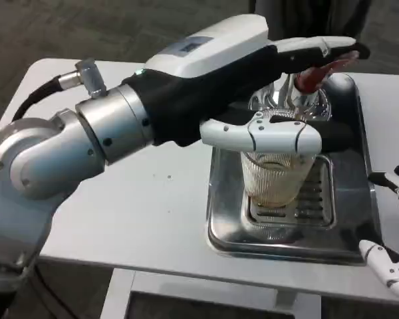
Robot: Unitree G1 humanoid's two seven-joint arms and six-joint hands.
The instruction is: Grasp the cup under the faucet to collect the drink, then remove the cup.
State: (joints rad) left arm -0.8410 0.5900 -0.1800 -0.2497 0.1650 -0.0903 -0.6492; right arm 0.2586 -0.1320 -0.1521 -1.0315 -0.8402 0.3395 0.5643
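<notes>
Your left hand (253, 86) comes in from the frame's left and spans the centre top: fingers spread above the cup (274, 178), one finger (266, 136) across the view of it, others reaching up over the red lever of the faucet (304, 93). Cup sits centre-right, on the grate of the steel drip tray (223, 219), right under the spout. Some amber drink looks to be at the bottom, hard to be sure through the ribbing. It's clear ribbed plastic or glass, light, probably slick if wet; squeeze gently, hold mid-to-upper wall, keep it upright. Exit room: open white table (146, 199) lies left of the tray, so draw the cup low and toward frame left, clearing the tray's raised rim. Faucet crowds above, so don't lift high. Your right hand (392, 226) sits at the frame's lower right edge, fingers apart, holding nothing.
</notes>
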